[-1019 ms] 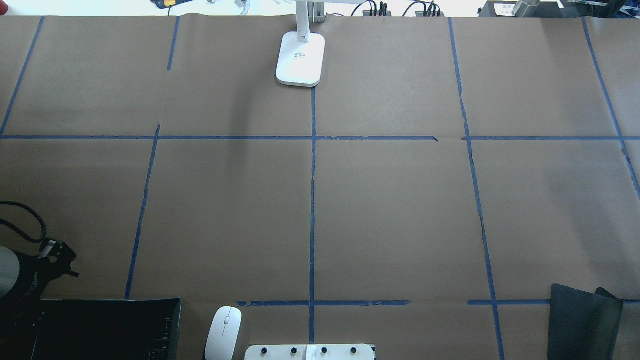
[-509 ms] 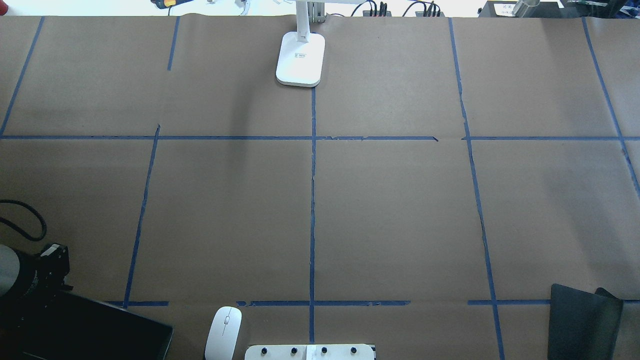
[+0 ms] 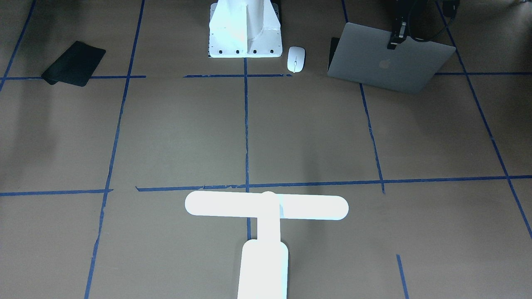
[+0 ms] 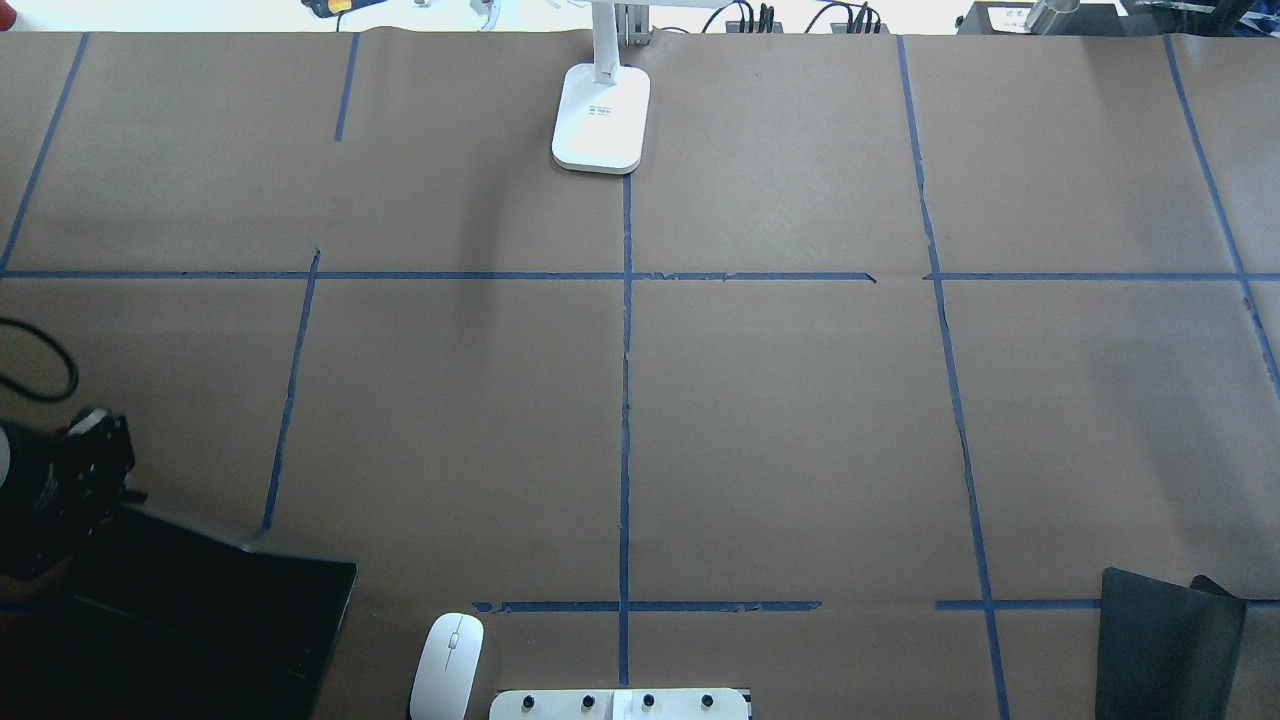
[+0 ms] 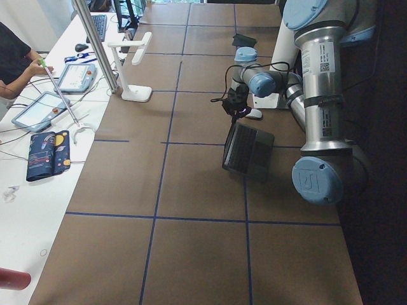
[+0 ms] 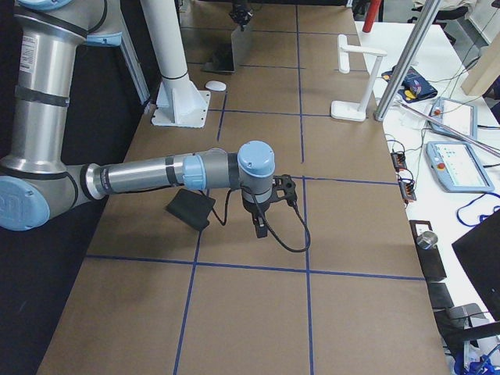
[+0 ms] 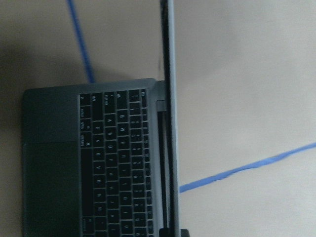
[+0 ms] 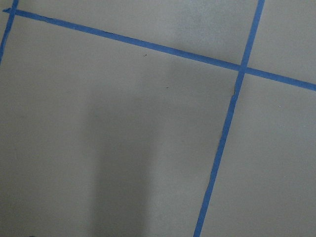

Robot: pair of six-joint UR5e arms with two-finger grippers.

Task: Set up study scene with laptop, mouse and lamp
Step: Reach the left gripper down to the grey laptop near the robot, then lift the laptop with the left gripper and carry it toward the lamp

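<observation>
The laptop (image 3: 390, 58) stands open near the robot's left side, its silver-grey lid with the logo facing the front camera. In the overhead view the laptop (image 4: 200, 620) looks dark. My left gripper (image 3: 392, 41) is shut on the lid's top edge; the wrist view shows the keyboard (image 7: 118, 158) and the thin lid edge. The white mouse (image 3: 296, 59) lies beside the pedestal, apart from the laptop. At the far middle of the table stands the white lamp (image 3: 266, 207), upright. My right gripper (image 6: 260, 223) hangs over bare paper; it is open.
The white bolted pedestal (image 3: 244, 33) stands at the near edge, centre. A flat black pad (image 3: 75, 63) lies on the robot's right side, close to the right arm. Blue tape lines (image 4: 625, 400) grid the brown paper. A person's arm (image 5: 19, 70) and tablets are beside the table.
My left gripper has moved away from the robot's base with the lid in its grasp. The laptop has turned and shifted forward with it. Mouse, lamp and pad have stayed put.
</observation>
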